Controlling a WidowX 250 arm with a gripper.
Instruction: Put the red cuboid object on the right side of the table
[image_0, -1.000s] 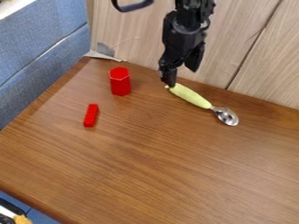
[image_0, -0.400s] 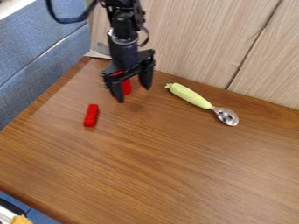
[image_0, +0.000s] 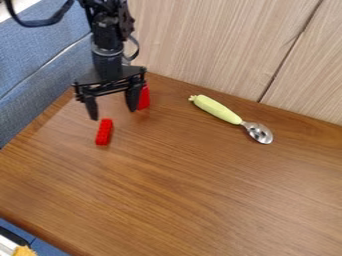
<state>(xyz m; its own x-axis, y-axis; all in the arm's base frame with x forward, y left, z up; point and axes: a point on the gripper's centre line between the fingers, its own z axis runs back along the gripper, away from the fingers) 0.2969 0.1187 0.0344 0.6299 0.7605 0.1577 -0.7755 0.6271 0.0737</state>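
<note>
1. My gripper (image_0: 113, 114) hangs over the table's (image_0: 200, 180) ten o'clock area, fingers spread apart, nothing between them.
2. The red block (image_0: 104, 132), which I take for the cuboid, lies towards six o'clock from the fingertips, near them.
3. I judge the step in hand is lining up the grasp: I should ease towards six o'clock, centre over the block, then lower straight down.
4. Its length runs roughly twelve-thirty to six-thirty, so I want the fingers closing across its narrow width.
5. The red hexagonal piece (image_0: 143, 98) sits close at one o'clock (easily nudged), so I'd steer clear before carrying towards three o'clock.
</note>
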